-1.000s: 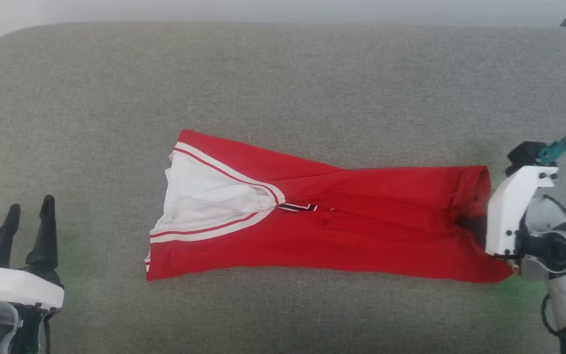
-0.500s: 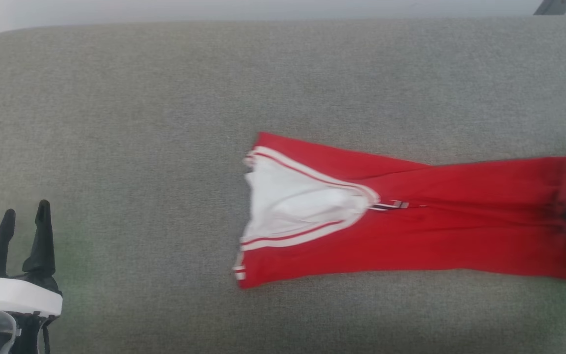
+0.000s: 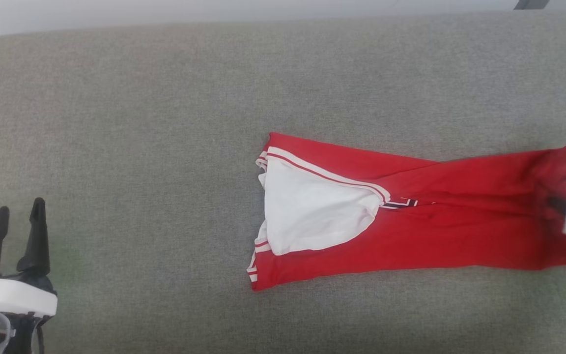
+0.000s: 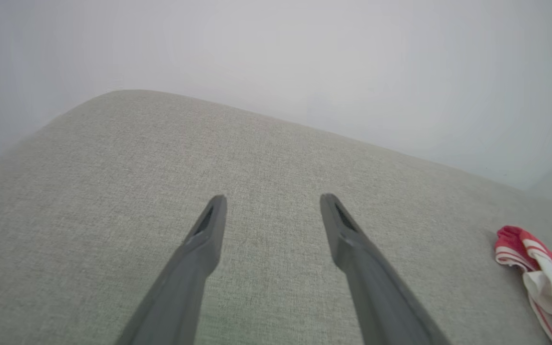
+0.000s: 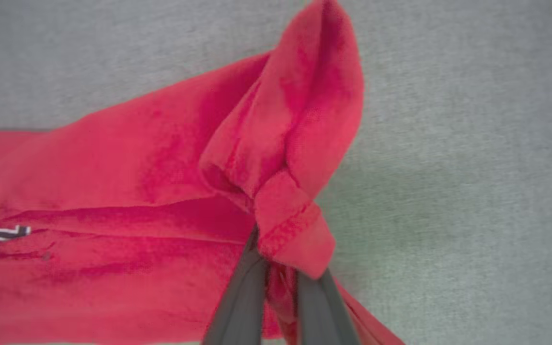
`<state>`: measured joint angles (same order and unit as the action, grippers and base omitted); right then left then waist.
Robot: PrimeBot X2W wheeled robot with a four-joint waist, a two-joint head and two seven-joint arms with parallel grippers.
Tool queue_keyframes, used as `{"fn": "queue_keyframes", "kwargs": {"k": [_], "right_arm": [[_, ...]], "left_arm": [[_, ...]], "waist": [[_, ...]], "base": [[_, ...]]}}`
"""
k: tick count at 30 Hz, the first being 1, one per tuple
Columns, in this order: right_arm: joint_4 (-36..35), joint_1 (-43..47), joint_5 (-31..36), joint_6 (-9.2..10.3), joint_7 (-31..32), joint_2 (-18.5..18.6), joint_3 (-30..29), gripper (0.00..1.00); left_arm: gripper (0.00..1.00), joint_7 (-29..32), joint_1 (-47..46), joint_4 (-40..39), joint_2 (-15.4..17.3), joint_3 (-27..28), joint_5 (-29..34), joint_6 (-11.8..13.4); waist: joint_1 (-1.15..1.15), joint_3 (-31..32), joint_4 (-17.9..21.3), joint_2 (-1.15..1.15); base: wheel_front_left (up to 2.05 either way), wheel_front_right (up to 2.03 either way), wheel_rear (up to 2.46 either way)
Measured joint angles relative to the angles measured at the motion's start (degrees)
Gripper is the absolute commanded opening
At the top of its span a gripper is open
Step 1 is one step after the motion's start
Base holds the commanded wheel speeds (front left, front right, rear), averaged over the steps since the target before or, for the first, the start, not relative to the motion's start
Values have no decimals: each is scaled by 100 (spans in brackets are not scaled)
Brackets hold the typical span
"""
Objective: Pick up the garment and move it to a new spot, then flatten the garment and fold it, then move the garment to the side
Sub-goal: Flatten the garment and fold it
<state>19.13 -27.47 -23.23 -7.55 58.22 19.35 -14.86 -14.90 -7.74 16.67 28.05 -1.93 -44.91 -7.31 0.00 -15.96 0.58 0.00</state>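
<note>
My right claw (image 5: 278,287) is pinched tight on the red end of the garment (image 3: 435,236). My left claw (image 4: 272,197) is wide apart over the grey cushion (image 3: 140,123).

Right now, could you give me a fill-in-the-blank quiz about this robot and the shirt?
The right claw is shut on the ____ end of the shirt.
The left claw is ____ and holds nothing.
The shirt lies on a ____ cushion.
Missing words: red, open, grey.
</note>
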Motion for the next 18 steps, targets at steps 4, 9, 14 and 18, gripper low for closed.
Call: {"fn": "queue_keyframes", "kwargs": {"k": [4, 9, 14, 18], "right_arm": [[-710, 177, -312, 0, 292, -279, 377, 0], [-1386, 255, -542, 1, 485, -566, 978, 0], [-1524, 190, -675, 1, 453, -781, 1613, 0], [-1287, 9, -757, 1, 305, -954, 2053, 0]], "left_arm": [[100, 0, 94, -24, 33, 29, -9, 0], [100, 0, 99, -42, -56, -12, -2, 0], [100, -1, 89, -53, -99, -148, 3, -1], [100, -1, 13, -23, -125, -338, 4, -1]], "waist": [[0, 70, 33, 0], [0, 160, -19, 0], [0, 223, -182, 0], [0, 264, -363, 0]], "base": [[0, 0, 0], [0, 0, 0], [0, 0, 0], [0, 0, 0]]}}
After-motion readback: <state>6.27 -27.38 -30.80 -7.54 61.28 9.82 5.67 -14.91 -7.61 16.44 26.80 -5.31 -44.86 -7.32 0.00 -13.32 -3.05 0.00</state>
